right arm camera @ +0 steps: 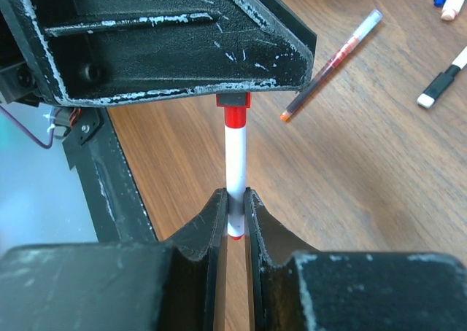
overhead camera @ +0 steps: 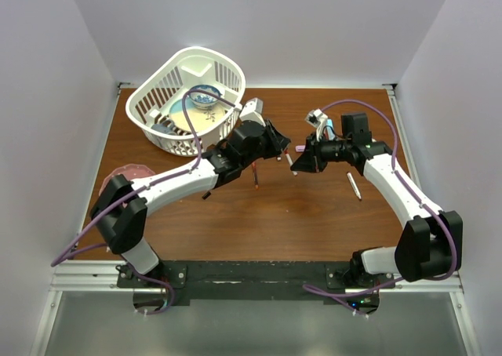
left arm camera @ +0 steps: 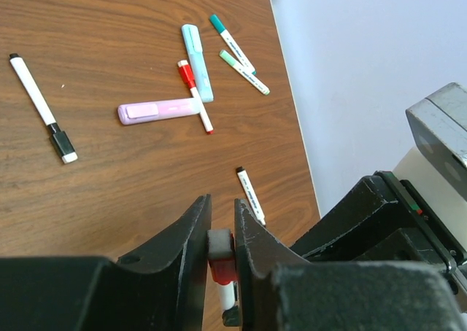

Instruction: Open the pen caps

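A white pen (right arm camera: pixel 235 163) with a red cap (right arm camera: pixel 236 114) is held in the air between both grippers. My left gripper (left arm camera: pixel 221 208) is shut on the red cap (left arm camera: pixel 222 264), which has a grey end, and the white barrel (left arm camera: pixel 228 296) shows below it. My right gripper (right arm camera: pixel 235 200) is shut on the barrel's other end. The cap sits on the barrel. In the top view the left gripper (overhead camera: pixel 280 148) and right gripper (overhead camera: pixel 303 157) meet over the table's middle. Other pens lie on the table: a pink one (left arm camera: pixel 157 111), a light-blue one (left arm camera: pixel 197 72), a red-capped one (left arm camera: pixel 195 96) and a black-capped one (left arm camera: pixel 40 105).
A white basket (overhead camera: pixel 161 89) holding a bowl stands at the back left, and a pink dish (overhead camera: pixel 129 171) lies at the left edge. Loose pens lie under the grippers (overhead camera: pixel 256 174) and to the right (overhead camera: pixel 354 185). An orange-tipped pen (right arm camera: pixel 332 54) lies near the right gripper.
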